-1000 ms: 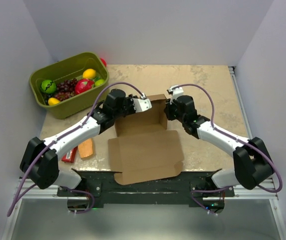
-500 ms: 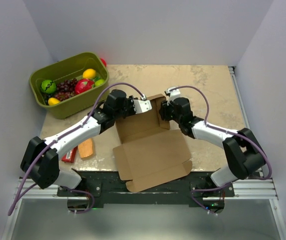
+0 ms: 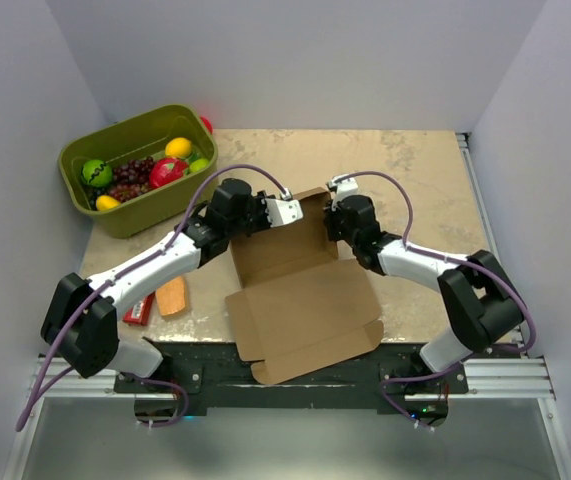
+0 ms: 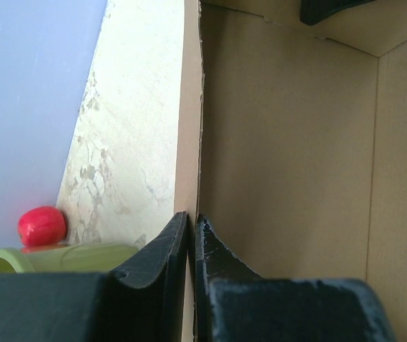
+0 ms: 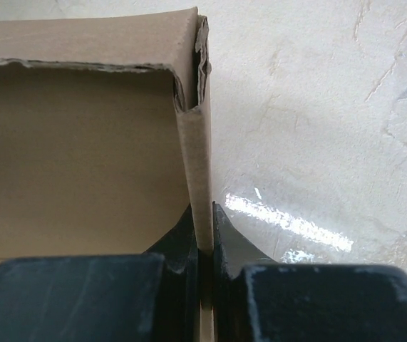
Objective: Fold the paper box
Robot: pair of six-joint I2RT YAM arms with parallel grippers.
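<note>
The paper box point(image 3: 300, 300) is brown corrugated cardboard, partly folded, in the middle of the table with its large lid panel lying open toward the near edge. My left gripper point(image 3: 295, 212) is shut on the box's back wall point(image 4: 189, 128). My right gripper point(image 3: 333, 222) is shut on the box's far right wall point(image 5: 199, 164), which stands upright. Both wrist views show black fingers point(image 4: 160, 249) point(image 5: 224, 235) pinching a thin cardboard wall edge-on. The box's inside floor shows in the left wrist view point(image 4: 289, 157) and the right wrist view point(image 5: 75, 157).
An olive-green bin point(image 3: 135, 168) with fruit stands at the far left, a red ball point(image 4: 41, 226) behind it. An orange block point(image 3: 171, 296) and a red packet point(image 3: 139, 309) lie at the left near the front edge. Bare marbled tabletop point(image 3: 415, 170) extends right.
The right gripper has shifted left and the box has turned slightly, its open lid panel swinging toward the right front. The left arm has stayed nearly still.
</note>
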